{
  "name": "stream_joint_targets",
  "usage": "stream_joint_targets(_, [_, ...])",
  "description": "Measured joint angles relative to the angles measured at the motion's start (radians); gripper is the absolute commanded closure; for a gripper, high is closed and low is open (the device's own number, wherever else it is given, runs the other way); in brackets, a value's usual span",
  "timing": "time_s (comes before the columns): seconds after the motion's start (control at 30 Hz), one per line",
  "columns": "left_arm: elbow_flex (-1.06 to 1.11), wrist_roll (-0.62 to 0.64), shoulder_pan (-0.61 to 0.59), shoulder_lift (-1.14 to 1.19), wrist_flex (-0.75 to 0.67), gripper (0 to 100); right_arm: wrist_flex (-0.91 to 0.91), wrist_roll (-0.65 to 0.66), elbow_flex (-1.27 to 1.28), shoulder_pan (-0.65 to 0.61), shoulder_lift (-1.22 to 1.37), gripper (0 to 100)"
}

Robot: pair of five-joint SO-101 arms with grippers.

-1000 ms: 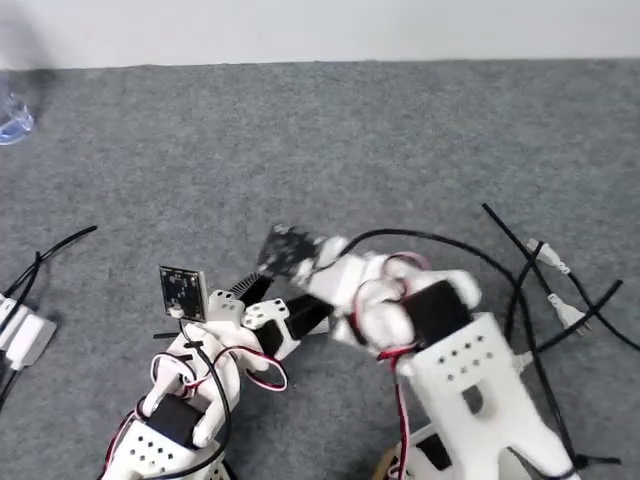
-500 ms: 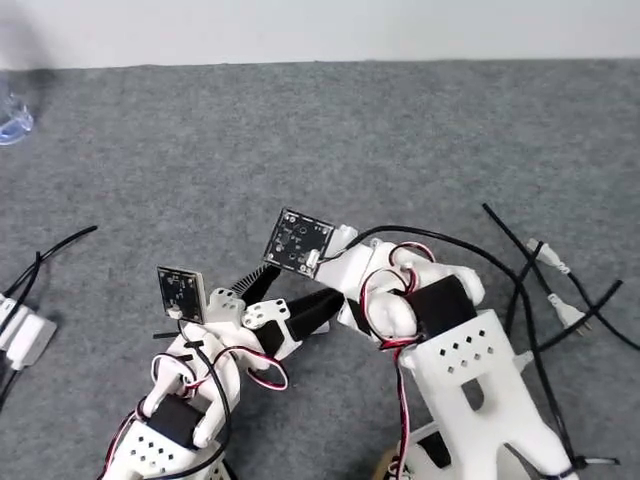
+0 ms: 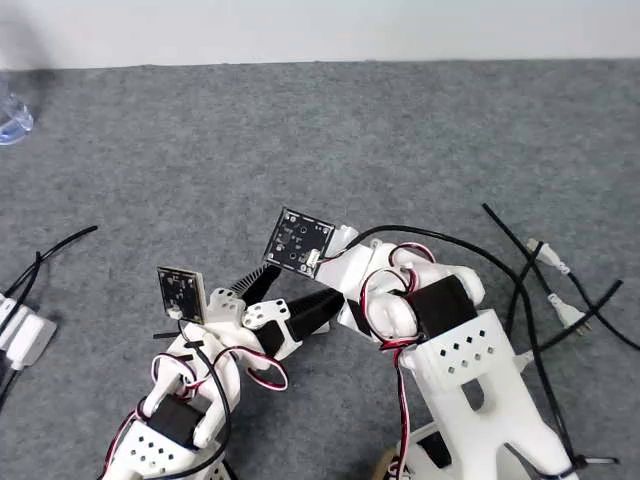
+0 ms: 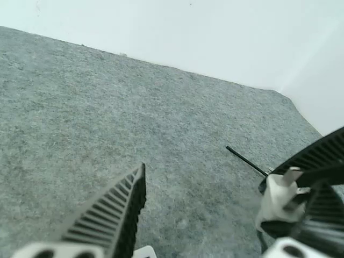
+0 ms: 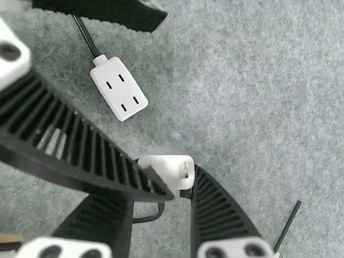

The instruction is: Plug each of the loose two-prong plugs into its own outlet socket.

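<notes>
The right gripper (image 5: pixel 178 181) is pinching a small white two-prong plug (image 5: pixel 164 167) at the very tips of its black ribbed jaws. The jaws are standing narrow, closed on the plug's body. One jaw of the other arm is crossing in front, so part of the grip is staying hidden, as are the prongs. The plug is hanging near the white rectangular outlet socket block (image 5: pixel 118 88). That block is lying flat on the grey felt-like surface (image 5: pixel 258 80) with two pairs of slots facing up and its black cord trailing off one end.

The left gripper (image 4: pixel 228 180) is holding nothing. Its jaws are spread wide and are reaching out well above the grey surface.

The step in hand is probably passing this plug to the open left gripper. To plug it in well afterwards, the left arm should be turning the prongs parallel to the slots and pressing straight down rather than at a slant. The light block is likely to skid or tip, so the right jaws would do well to steady it.

Two more white plugs on black cords (image 3: pixel 556 285) are lying well away from the socket block.
</notes>
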Motion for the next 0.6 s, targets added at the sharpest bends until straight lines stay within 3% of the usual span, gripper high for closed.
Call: stream_joint_targets(0.6, [-0.02,0.006,0.008,-0.015,-0.014,57,0.275,-0.04,-0.261,-0.078,0.003,99.0])
